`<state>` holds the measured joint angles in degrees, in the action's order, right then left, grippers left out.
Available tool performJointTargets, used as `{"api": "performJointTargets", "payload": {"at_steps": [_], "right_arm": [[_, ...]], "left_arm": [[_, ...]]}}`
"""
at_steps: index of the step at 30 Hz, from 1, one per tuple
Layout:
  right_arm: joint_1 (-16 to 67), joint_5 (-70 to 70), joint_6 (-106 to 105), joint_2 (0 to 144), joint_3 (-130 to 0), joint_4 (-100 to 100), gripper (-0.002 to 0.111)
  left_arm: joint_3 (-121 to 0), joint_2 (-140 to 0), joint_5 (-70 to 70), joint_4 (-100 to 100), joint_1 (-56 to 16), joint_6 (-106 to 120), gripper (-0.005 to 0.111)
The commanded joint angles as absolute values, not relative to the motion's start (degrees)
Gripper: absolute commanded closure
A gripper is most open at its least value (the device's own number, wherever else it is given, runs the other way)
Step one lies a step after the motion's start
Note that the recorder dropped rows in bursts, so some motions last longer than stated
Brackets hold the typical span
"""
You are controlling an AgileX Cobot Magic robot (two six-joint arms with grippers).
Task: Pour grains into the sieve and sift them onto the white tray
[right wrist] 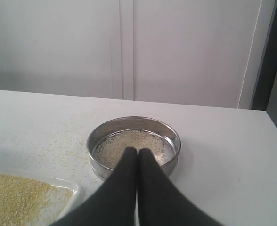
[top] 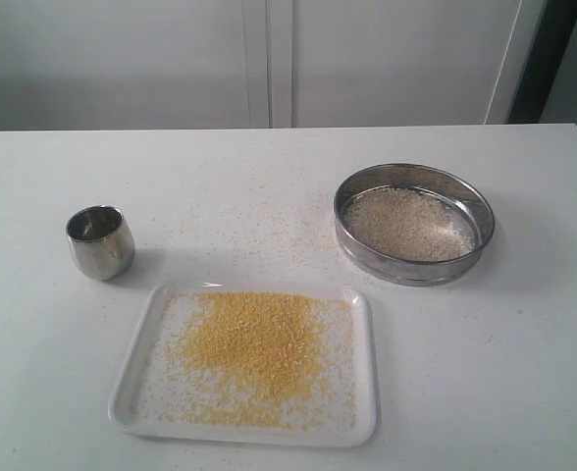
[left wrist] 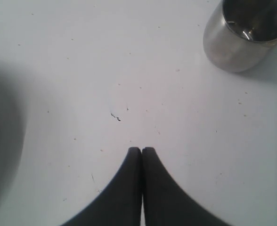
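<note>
- Left hand pinched closed, empty, over the desk near a steel cup.
- Right hand closed, empty, facing the sieve.
- Yellow grains cover the white tray.

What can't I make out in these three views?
Exterior view: neither arm shows; the steel cup is too dark inside to read.
Left wrist view: frame edge crops the steel cup; a dark blur at another edge is unidentifiable.
Right wrist view: the right gripper hides part of the sieve; frame edge crops the white tray.
</note>
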<state>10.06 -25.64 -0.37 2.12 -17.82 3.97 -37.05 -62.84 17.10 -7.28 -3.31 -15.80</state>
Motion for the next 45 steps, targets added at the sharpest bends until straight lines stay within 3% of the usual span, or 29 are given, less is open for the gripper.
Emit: {"api": "performJointTargets", "payload": {"at_steps": [1, 29, 45], "right_arm": [[10.2, -25.6, 0.0, 0.1, -15.1, 2.7, 0.108], [10.2, -13.4, 0.0, 0.0, 0.0, 2.4, 0.108], [10.2, -18.7, -1.6, 0.0, 0.0, 1.1, 0.108]], "left_arm": [[-36.6, -62.4, 17.6, -7.3, -3.1, -16.0, 0.107], [-36.6, -62.4, 17.6, -7.3, -3.1, -16.0, 0.107], [-36.6, -62.4, 17.6, -7.3, -3.1, -16.0, 0.107]]}}
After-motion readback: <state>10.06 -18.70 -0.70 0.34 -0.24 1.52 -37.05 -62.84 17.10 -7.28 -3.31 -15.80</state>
